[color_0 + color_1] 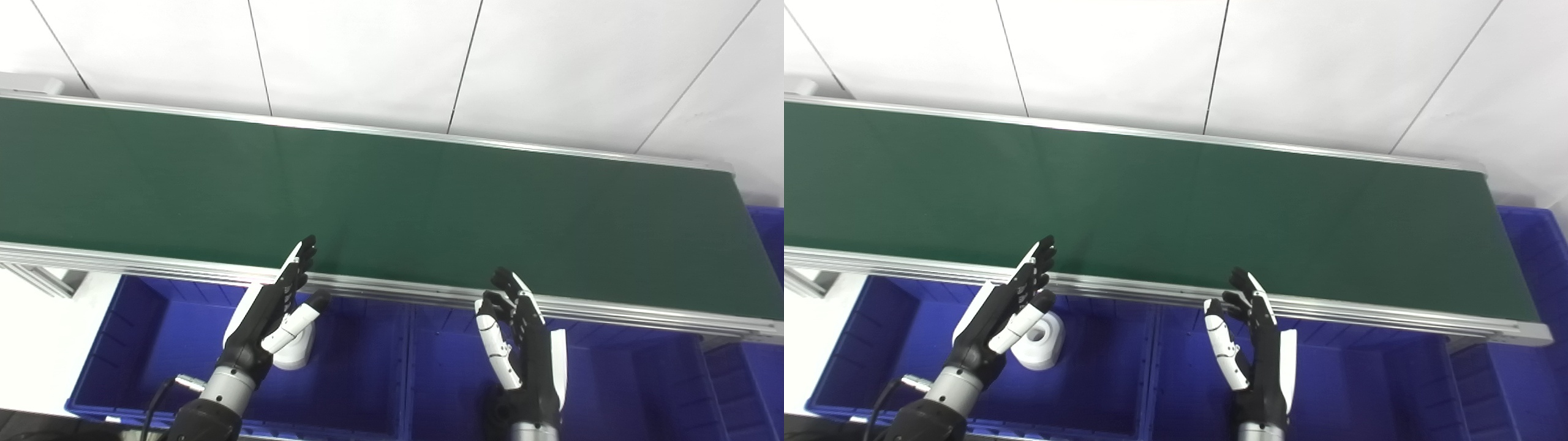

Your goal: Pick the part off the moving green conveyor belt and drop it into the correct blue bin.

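Observation:
The green conveyor belt (392, 202) runs across the view with no part showing on it. My left hand (269, 312) is open above the left blue bin (147, 343), its fingertips over the belt's near rail. A white part (1040, 340) lies in that bin, just below and right of the left hand, partly hidden by its thumb in the left eye view. My right hand (520, 331) is open and empty above the middle blue bin (447, 367), fingers pointing up toward the belt's near edge.
A metal rail (612, 306) edges the belt's near side. A third blue bin (667, 380) sits right of the middle one, and another blue bin (1534, 257) stands past the belt's right end. White wall panels rise behind the belt.

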You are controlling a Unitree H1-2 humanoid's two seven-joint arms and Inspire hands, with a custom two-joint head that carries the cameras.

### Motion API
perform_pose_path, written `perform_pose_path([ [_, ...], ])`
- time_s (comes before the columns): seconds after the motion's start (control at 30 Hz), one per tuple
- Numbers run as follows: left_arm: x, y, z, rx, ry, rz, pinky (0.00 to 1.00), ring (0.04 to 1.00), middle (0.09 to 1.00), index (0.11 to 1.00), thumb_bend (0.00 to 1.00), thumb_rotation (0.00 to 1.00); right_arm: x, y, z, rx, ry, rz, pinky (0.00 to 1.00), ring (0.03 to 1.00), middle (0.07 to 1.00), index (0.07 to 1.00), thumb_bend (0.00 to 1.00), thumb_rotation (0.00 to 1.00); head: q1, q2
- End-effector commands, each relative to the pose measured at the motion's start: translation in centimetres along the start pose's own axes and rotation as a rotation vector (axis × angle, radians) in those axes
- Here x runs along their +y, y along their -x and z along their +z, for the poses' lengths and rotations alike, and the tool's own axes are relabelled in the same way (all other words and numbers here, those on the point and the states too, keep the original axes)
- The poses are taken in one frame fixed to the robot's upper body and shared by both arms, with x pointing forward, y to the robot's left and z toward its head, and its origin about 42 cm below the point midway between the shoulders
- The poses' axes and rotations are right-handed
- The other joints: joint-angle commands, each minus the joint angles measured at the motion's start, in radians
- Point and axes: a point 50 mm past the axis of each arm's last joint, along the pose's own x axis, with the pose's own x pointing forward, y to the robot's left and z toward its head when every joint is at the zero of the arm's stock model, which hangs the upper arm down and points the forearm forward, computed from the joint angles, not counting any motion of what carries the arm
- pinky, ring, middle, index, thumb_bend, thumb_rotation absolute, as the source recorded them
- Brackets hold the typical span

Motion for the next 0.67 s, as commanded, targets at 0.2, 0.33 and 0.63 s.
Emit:
perform_pose_path([
  [0.2,-0.4,0.4,1.5,-0.081,-0.033,0.010,1.00,0.994,0.993,1.000,0.71,0.86,2.1,-0.2,1.5,-0.030,-0.063,-0.024,0.71,0.743,0.836,0.831,0.50,0.74,-0.007,0.004],
  [0.33,-0.1,0.3,1.4,-0.091,-0.029,0.015,1.00,0.993,0.991,1.000,0.72,0.86,2.3,-0.3,1.3,-0.036,-0.048,-0.024,0.73,0.750,0.835,0.833,0.50,0.76,-0.056,-0.001],
  [0.63,1.6,0.0,0.9,-0.111,-0.030,0.003,1.00,0.992,0.994,1.000,0.66,0.84,4.1,-0.8,1.5,-0.016,-0.057,-0.012,0.56,0.734,0.854,0.847,0.50,0.78,-0.146,-0.015],
])
